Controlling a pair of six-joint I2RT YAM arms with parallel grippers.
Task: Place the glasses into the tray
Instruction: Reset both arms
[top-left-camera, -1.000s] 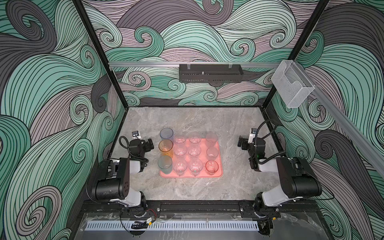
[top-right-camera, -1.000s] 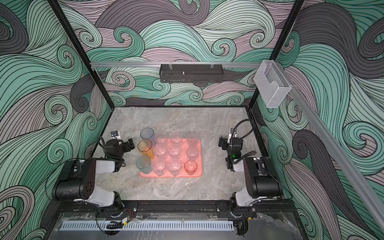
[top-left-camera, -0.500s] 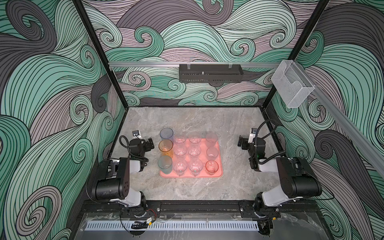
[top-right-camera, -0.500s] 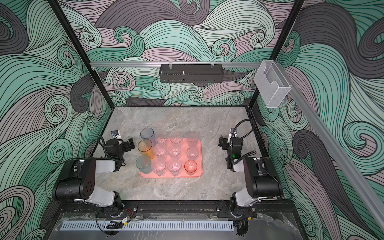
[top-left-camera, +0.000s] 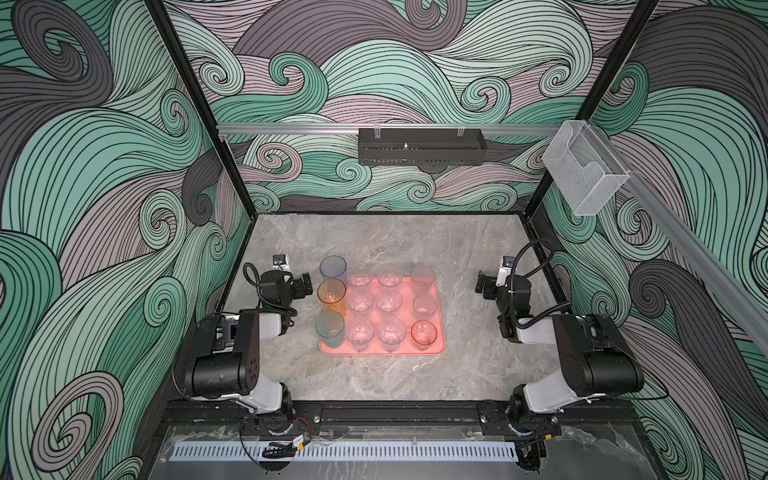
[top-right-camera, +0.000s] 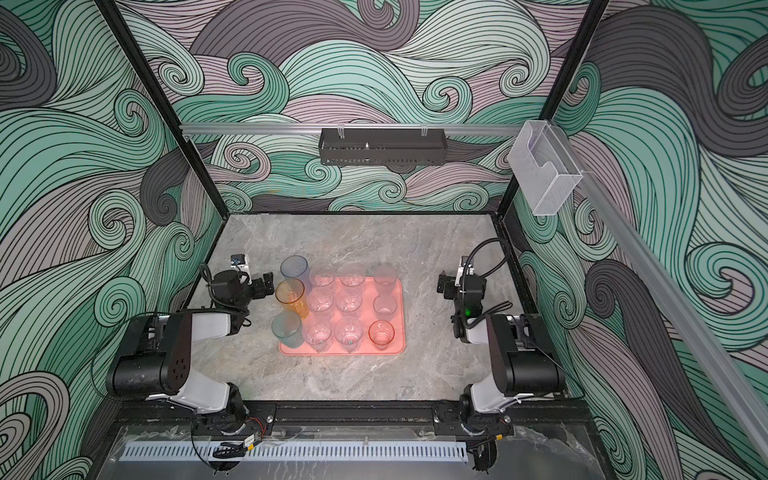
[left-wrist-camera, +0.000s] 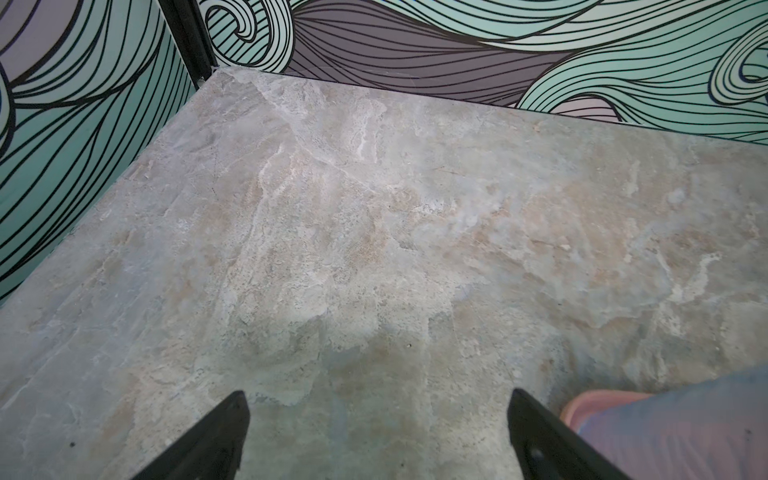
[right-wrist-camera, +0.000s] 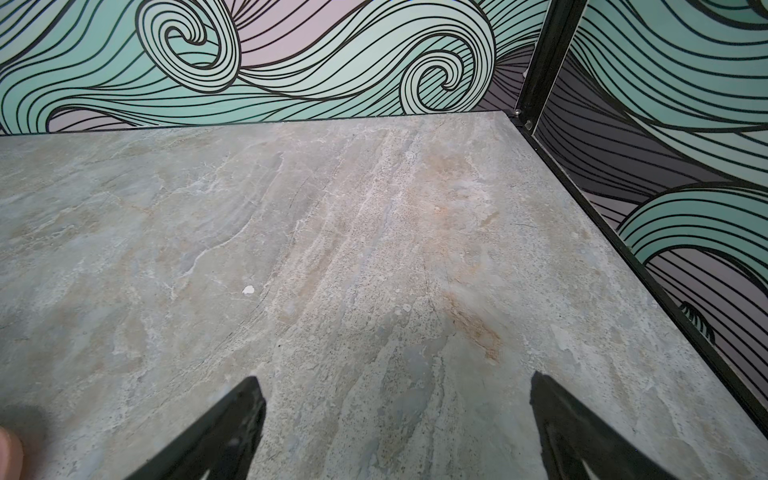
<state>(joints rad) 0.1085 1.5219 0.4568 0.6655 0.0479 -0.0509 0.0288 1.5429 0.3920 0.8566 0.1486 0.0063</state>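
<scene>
The flat salmon-pink rectangular tray (top-left-camera: 376, 351) lies on the grey marbled table (top-left-camera: 374, 241), a little toward 6 o'clock from the table's middle. All twelve transparent glasses appear to stand on it, in four packed rows.

Along its 9 o'clock edge stand three glasses:
- a tall blue-grey tumbler (top-left-camera: 333, 270) at the 11 o'clock corner
- a tall orange tumbler (top-left-camera: 331, 295) at 9 o'clock
- a tall teal tumbler (top-left-camera: 330, 330) at the 7 o'clock corner

A short pink-red tumbler (top-left-camera: 424, 333) stands at the 5 o'clock corner. Clear goblet-like glasses (top-left-camera: 360, 334) fill the middle. I judge the task all but done.

The left arm (top-left-camera: 282, 286) waits at the tray's 9 o'clock with its jaws spread wide and empty. In the left wrist view bare table shows between them, and the blue-grey tumbler (left-wrist-camera: 685, 424) and a tray corner (left-wrist-camera: 590, 401) lie just beside one tip. The right arm (top-left-camera: 505, 291) sits well apart at 3 o'clock, its jaws likewise wide apart and holding nothing.

The risk lies on the left. Those jaws are close to the tall tumblers, which look light and top-heavy. A sideways swing toward 3 o'clock could tip one into the crowded goblets and knock down several. I cannot tell whether the tall tumblers' bases sit fully inside the low rim. If one straddles it, a small nudge to the tray could topple it.
</scene>
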